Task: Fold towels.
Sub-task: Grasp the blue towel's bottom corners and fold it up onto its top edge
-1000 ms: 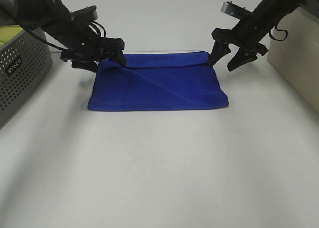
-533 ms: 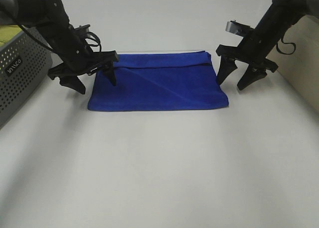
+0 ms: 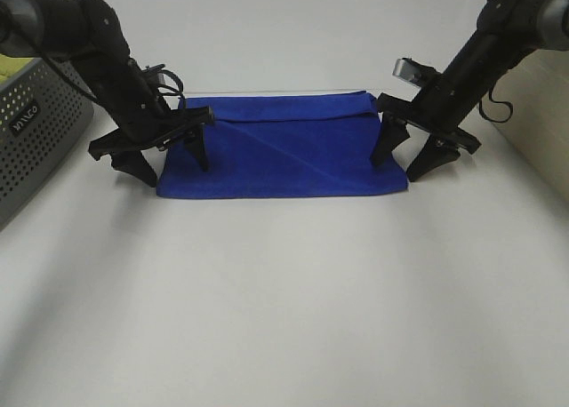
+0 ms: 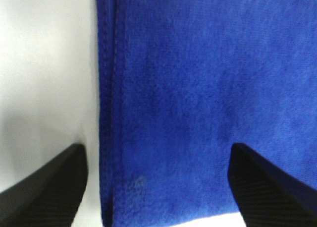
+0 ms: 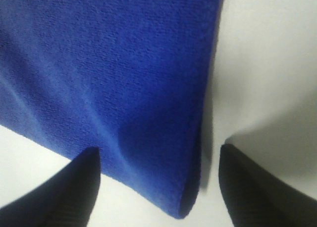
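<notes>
The royal-blue towel [image 3: 283,145] lies folded flat on the white table, with a diagonal crease across its top layer. My left gripper [image 3: 167,163] is open and points down over the towel's left edge, one finger on the cloth side and one over bare table. My right gripper [image 3: 402,161] is open and straddles the right edge the same way. In the left wrist view the stitched hem of the towel [image 4: 198,88] runs between the fingertips [image 4: 44,187] of the left gripper [image 4: 158,197]. The right wrist view shows the towel's folded edge [image 5: 109,63] inside the right gripper [image 5: 158,192].
A grey perforated basket [image 3: 36,123] stands at the left edge with a yellow-green cloth [image 3: 11,67] in it. A beige box [image 3: 542,114] stands at the right edge. White table stretches in front of the towel.
Both grippers have moved from the towel's far corners toward the front along its side edges and dropped lower. The towel itself has not shifted.
</notes>
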